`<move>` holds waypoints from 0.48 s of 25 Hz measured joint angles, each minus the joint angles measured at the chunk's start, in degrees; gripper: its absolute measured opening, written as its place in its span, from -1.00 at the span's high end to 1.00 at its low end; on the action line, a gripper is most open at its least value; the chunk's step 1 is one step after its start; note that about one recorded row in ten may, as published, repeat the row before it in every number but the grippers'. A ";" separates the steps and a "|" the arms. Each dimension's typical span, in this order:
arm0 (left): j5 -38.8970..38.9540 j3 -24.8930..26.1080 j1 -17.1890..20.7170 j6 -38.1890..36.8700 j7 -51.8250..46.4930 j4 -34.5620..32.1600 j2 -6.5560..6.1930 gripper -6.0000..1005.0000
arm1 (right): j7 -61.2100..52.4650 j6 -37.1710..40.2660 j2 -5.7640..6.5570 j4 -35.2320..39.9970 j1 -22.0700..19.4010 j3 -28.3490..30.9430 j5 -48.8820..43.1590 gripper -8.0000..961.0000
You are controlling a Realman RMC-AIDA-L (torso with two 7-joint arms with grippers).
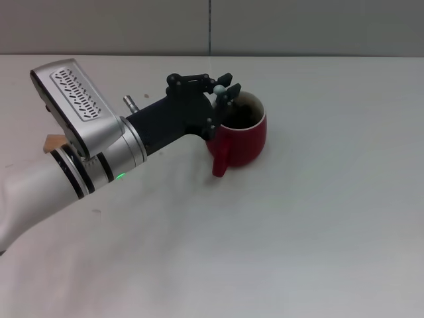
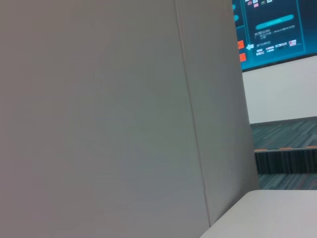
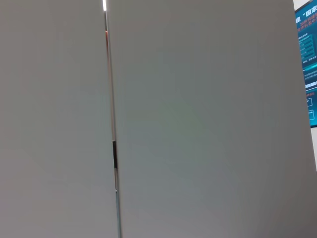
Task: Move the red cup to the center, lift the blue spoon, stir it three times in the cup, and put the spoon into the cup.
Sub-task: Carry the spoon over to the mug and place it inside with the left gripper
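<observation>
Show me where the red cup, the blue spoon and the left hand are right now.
red cup [image 1: 246, 142]: head view, on its red outer wall.
blue spoon [image 1: 218, 89]: head view, on the pale rounded handle end above the cup's rim.
left hand [image 1: 221, 93]: head view, between its fingertips, closed on the spoon.

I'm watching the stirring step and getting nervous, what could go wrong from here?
The left gripper pinches the blue spoon only at its tip, so it might slip or tilt. The gripper hangs right over the rim of the red cup; a wide stir could knock or tip the cup. The right gripper is out of sight, so nothing steadies it.
</observation>
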State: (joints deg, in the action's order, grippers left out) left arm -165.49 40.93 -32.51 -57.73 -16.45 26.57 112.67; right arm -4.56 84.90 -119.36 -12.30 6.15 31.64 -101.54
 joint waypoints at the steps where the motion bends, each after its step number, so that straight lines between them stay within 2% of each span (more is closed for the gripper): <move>1: -0.01 -0.46 -0.04 -0.15 0.00 0.35 0.07 0.70 | 0.00 0.00 0.00 0.00 0.00 0.00 0.00 -0.62; 8: -0.01 -2.80 0.97 -0.37 -0.33 1.97 -0.09 0.70 | 0.01 0.00 0.00 0.00 0.00 0.00 -0.03 -0.62; 12: -0.01 -2.82 2.55 -0.32 -0.24 3.38 -0.95 0.70 | 0.01 0.00 0.00 -0.01 0.00 0.00 -0.11 -0.62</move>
State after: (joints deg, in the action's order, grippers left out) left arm -165.50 38.11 -29.96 -58.04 -16.69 29.95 111.72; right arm -4.55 84.90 -119.35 -12.31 6.15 31.64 -101.65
